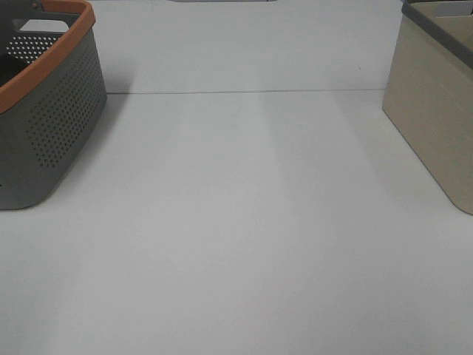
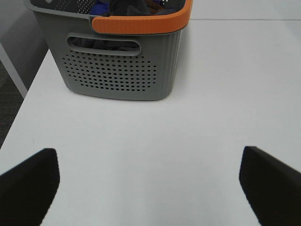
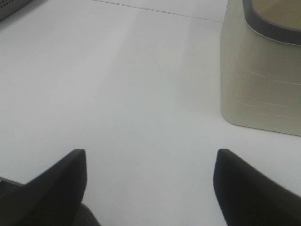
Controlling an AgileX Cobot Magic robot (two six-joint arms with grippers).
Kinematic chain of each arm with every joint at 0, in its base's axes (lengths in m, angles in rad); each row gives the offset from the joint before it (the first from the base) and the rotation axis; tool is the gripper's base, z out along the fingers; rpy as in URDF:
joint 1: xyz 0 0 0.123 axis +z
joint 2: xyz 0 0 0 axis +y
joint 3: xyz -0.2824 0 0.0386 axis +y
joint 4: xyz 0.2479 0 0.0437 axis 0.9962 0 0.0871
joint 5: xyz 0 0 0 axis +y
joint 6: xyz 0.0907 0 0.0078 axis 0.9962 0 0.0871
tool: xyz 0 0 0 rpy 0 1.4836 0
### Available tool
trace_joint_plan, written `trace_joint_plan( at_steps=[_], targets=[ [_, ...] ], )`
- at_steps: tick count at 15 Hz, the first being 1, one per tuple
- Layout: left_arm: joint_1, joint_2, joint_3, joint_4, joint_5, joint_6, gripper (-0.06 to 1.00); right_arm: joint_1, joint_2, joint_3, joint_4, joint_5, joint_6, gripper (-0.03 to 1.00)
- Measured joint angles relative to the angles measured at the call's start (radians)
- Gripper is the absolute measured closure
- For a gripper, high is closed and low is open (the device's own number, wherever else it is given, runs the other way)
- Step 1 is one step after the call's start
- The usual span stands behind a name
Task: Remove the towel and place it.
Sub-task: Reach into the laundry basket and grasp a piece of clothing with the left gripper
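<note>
Towel [image 2: 126,6] lay in the grey basket [image 2: 117,70], unremoved; my left gripper [image 2: 147,156] stood wide open and right gripper [image 3: 150,153] part open, both empty.

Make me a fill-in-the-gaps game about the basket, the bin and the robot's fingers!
1. The grey basket has an ____ rim.
2. In the high view, the beige bin stands on the ____ side of the table.
3. The left fingers stand wide ____, holding nothing.
Missing words: orange; right; open.
</note>
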Motion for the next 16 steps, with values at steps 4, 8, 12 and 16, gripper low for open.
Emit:
trace_joint_plan(
  at_steps=[4, 8, 12, 16],
  targets=[
    [0.000, 0.000, 0.000, 0.000, 0.000, 0.000, -0.03, 0.000, 0.000, 0.000, 0.000, 0.000, 0.000, 0.23],
    [0.000, 0.000, 0.000, 0.000, 0.000, 0.000, -0.03, 0.000, 0.000, 0.000, 0.000, 0.000, 0.000, 0.23],
    [0.000, 0.000, 0.000, 0.000, 0.000, 0.000, -0.03, 0.000, 0.000, 0.000, 0.000, 0.000, 0.000, 0.23],
    [0.000, 0.000, 0.000, 0.000, 0.000, 0.000, -0.03, 0.000, 0.000, 0.000, 0.000, 0.000, 0.000, 0.23]
  ],
)
